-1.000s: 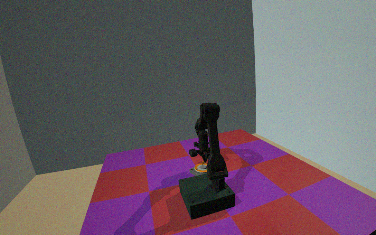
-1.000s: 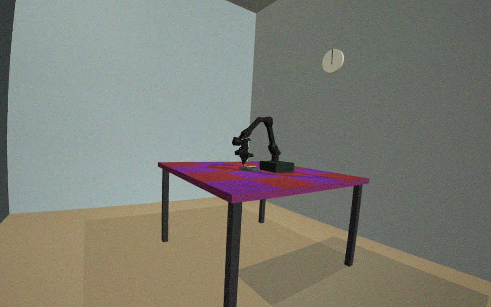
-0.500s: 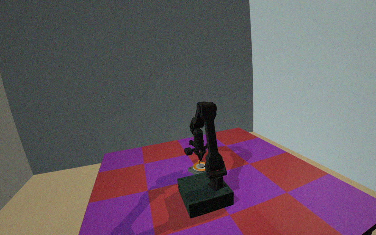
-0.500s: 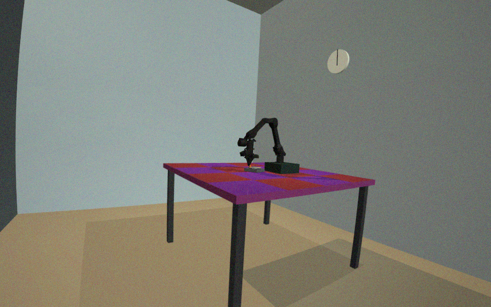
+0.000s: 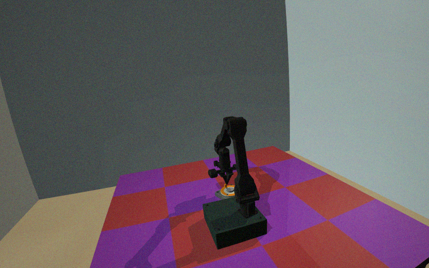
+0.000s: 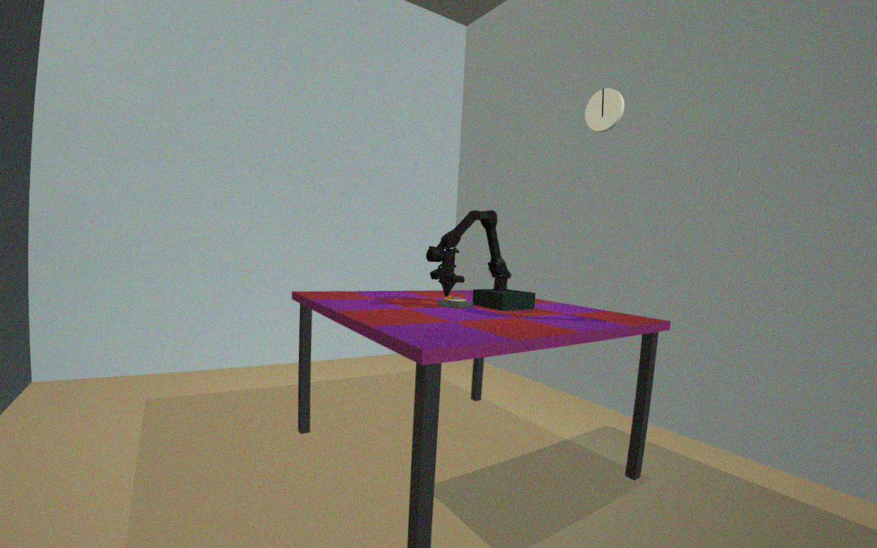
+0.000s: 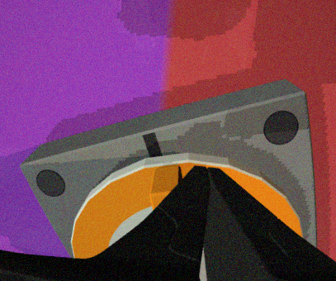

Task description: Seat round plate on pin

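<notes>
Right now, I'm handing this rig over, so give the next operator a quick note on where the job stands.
Gripper: shut, holding nothing, tips down at the plate's far edge, against the orange tab.
Plate: on the grey base, by the arm's mount.
Done: the closed fingers are placed to push the tab round.
Left: the pin and hole are hidden, so seating is unconfirmed; turn until the plate drops flat, then lift clear.

From the wrist view, your shut tool (image 7: 206,173) covers the middle and near half of the plate (image 7: 113,209), so you cannot see the post, the pin or the hole. The base (image 7: 223,124) is cut off behind it at the bottom. In the top view, the arm (image 5: 241,173) hides the plate's right side; in the exterior view the plate is too small to judge its tilt.
</notes>
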### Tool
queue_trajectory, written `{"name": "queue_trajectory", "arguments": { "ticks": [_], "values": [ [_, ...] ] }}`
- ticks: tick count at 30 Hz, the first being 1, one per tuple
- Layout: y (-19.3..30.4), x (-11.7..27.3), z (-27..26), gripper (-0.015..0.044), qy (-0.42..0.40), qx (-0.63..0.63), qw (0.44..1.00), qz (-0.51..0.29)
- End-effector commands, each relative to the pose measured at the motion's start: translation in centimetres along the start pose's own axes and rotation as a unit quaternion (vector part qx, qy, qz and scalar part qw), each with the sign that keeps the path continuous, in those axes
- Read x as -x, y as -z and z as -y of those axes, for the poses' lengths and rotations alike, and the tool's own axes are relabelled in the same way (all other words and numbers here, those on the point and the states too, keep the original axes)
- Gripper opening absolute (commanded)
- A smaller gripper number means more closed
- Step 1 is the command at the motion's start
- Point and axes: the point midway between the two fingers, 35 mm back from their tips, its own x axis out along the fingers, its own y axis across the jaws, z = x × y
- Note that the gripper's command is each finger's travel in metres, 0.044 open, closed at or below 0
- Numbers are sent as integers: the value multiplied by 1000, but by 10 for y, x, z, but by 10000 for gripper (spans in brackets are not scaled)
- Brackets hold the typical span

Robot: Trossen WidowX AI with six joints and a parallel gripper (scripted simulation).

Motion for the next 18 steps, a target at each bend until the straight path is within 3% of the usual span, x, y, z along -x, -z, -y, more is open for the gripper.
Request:
{"name": "queue_trajectory", "arguments": {
  "ticks": [1,6,14,18],
  "values": [
    [0,0,-4,0,-3,0,1000,0],
    [0,2,-6,0,-3,0,1000,0],
    [6,43,-4,0,-3,0,1000,0],
    [6,37,-4,0,-1,0,1000,-1]
  ]
}}
